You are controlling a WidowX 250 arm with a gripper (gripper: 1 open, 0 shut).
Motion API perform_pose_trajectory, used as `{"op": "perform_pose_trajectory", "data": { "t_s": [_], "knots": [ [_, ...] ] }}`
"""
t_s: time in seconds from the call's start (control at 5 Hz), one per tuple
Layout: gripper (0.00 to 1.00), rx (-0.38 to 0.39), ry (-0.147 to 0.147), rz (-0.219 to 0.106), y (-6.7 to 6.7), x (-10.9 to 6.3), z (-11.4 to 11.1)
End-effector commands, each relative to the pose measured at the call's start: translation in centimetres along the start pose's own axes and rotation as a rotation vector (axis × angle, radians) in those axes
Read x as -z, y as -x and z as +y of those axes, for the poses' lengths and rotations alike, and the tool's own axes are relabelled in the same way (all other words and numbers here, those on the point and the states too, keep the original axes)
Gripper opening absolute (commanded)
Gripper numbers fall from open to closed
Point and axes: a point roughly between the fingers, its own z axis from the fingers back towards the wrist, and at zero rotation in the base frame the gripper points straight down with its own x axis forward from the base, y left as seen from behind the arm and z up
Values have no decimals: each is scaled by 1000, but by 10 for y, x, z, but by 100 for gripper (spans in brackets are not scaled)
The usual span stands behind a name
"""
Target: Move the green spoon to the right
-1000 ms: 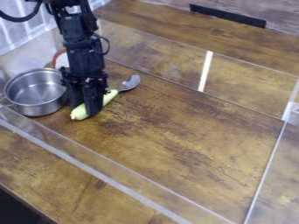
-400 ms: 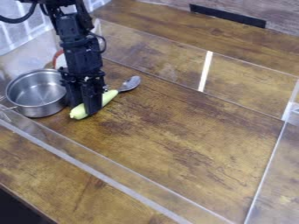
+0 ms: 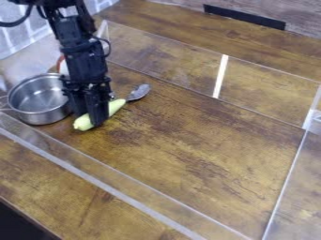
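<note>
Nearest, the rounded yellow-green handle of the green spoon lay on the wooden table, just right of the steel pot as the camera saw it. Over the last second the spoon had shifted only a little, toward the near side of the pot; the change showed best at the bowl end. That small slide did not amount to the asked-for move: the spoon was close to the pot, and most of the rightward travel seemed to remain.

A little farther back, the black gripper reached down over the handle beside the pot. Its upper part had leaned slightly toward the pot's side. The dark fingers hid their own contact, so whether they were clamped on the handle or merely around it could not be told.

Farthest, the small grey bowl end showed beyond the fingers, farther from the pot than the handle was. The spoon's long axis ran diagonally, from the handle butt near the pot's near right side, away and to the right, with the bowl pointing away from the pot.
</note>
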Motion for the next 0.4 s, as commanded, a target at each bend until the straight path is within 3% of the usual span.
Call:
{"op": "perform_pose_trajectory", "data": {
  "t_s": [0.0, 0.2],
  "knots": [
    [0, 20, -28, -82, -1, -31, -11],
    [0, 4, -10, -97, 1, -39, -14]
  ]
}}
